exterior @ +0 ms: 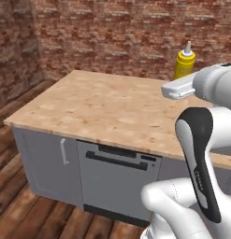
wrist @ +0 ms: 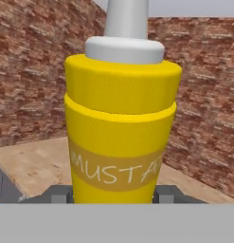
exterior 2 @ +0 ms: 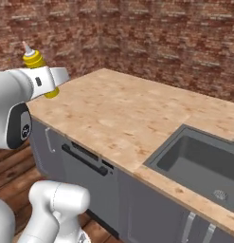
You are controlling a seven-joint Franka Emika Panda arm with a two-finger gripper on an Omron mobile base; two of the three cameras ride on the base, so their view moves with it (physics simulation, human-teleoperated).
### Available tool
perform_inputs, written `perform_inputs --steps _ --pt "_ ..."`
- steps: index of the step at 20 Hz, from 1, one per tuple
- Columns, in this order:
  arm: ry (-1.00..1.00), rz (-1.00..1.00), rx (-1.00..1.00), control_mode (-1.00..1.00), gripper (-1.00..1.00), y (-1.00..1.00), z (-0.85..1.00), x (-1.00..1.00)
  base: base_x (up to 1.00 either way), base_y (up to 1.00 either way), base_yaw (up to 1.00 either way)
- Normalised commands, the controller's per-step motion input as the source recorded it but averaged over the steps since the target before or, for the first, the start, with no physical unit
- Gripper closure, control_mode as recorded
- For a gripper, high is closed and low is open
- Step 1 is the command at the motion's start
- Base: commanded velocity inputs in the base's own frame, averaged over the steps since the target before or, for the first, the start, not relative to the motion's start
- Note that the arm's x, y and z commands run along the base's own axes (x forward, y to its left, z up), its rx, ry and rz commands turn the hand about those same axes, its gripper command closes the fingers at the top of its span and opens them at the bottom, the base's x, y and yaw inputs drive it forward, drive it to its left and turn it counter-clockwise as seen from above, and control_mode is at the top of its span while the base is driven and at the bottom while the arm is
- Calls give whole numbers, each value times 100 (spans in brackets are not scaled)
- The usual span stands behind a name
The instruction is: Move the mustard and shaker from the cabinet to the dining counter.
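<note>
The mustard (wrist: 121, 118) is a yellow squeeze bottle with a pale nozzle, standing upright between my dark fingertips (wrist: 57, 195). My gripper (wrist: 112, 194) is shut on its lower body. From the left base the mustard (exterior: 185, 63) rises behind my white hand over the far right of the dining counter (exterior: 103, 107). From the right base the mustard (exterior 2: 34, 59) is at the left end of the dining counter (exterior 2: 123, 114), with its base showing under my hand. I cannot tell whether the base touches the wood. The shaker and the cabinet are out of view.
A grey sink (exterior 2: 199, 161) is sunk into the counter at the right. Below the near edge are a dishwasher front (exterior: 119, 177) and a grey door with a handle (exterior: 64, 151). Brick walls (exterior: 121, 32) close off the back and left.
</note>
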Motion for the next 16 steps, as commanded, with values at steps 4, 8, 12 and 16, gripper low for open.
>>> perform_inputs --steps 4,8,12,16 --pt "0 0 0 100 100 0 0 0 55 17 -36" --pt "0 0 0 100 100 0 0 0 0 50 -25" --pt "0 0 0 100 100 0 0 0 0 26 -30" --pt "0 0 0 100 100 0 0 0 14 20 -38"
